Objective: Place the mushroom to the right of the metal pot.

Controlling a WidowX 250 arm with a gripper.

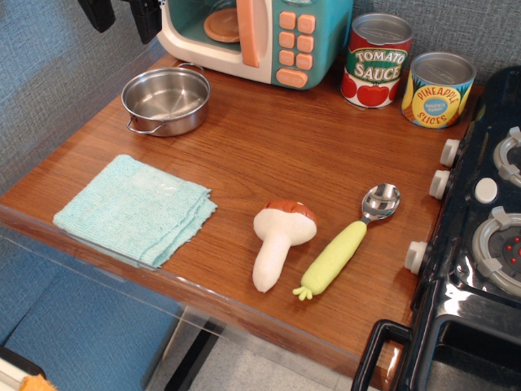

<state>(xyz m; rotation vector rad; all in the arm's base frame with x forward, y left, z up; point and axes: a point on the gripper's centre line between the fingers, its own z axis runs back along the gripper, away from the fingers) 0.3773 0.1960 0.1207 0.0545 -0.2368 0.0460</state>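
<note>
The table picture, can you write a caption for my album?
Toy mushroom lies beside a spoon, far from the metal pot.

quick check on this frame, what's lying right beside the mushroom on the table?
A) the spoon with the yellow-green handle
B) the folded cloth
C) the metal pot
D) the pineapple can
A: the spoon lies just to the side of the mushroom near the front edge of the table, while the cloth, the metal pot and the pineapple can all sit well apart from it.

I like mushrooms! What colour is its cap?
Reddish-brown cap on a cream-white stem, seen in the observation image.
</note>
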